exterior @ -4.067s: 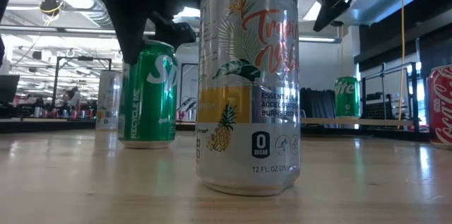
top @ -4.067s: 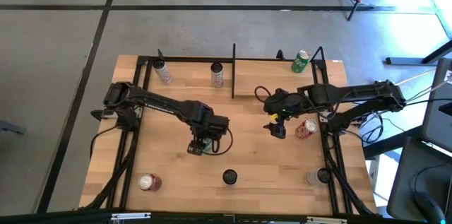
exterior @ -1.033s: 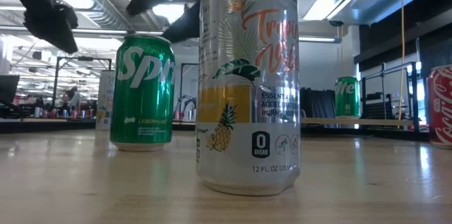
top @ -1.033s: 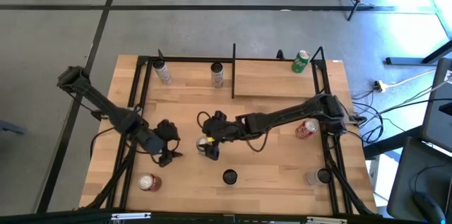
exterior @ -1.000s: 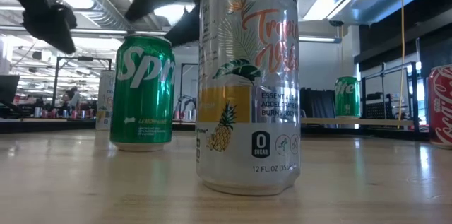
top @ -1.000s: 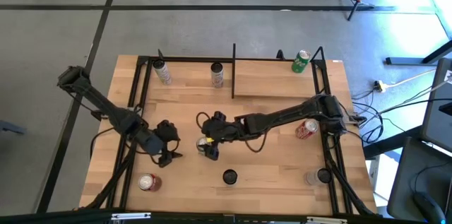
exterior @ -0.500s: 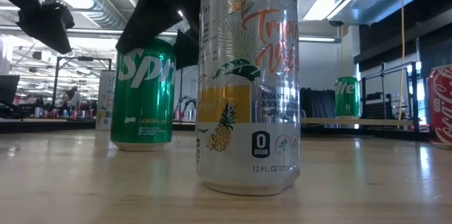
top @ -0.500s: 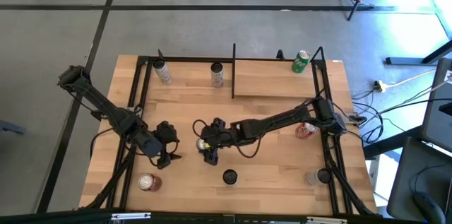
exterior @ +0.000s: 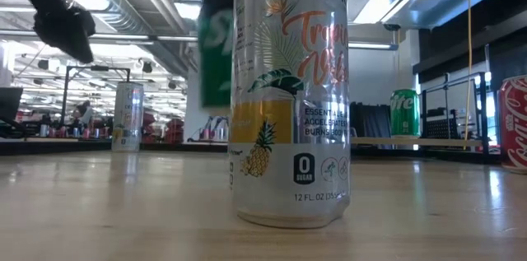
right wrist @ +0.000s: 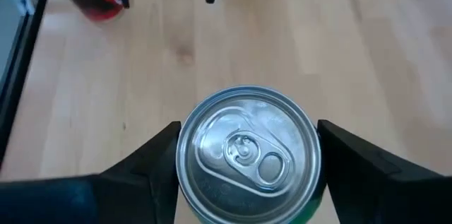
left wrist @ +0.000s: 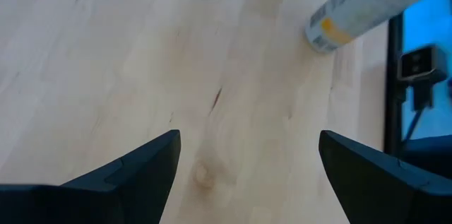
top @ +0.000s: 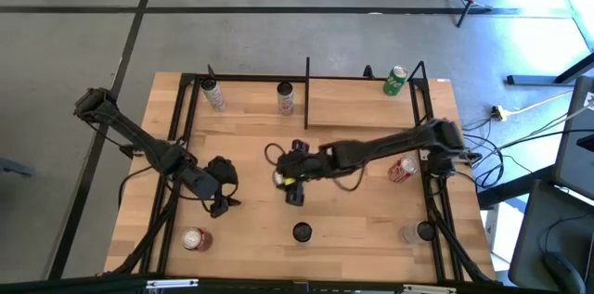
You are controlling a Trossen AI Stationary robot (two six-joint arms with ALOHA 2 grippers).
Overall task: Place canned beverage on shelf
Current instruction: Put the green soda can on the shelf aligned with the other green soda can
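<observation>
Between the right gripper's (right wrist: 247, 164) fingers sat the green can (right wrist: 247, 155), clamped on both sides and, judging by the low view, raised off the table (top: 371, 215) near its middle, likely for carrying to the shelf (top: 362, 108) at the far right corner. Well apart at the table's left, the left gripper (top: 223, 203) hung with fingers spread, empty.

The green can (exterior: 216, 51) is a blur in the low view, half hidden behind the tall Celsius can (exterior: 290, 96). A red can (exterior: 515, 123) is cut off at the edge.
</observation>
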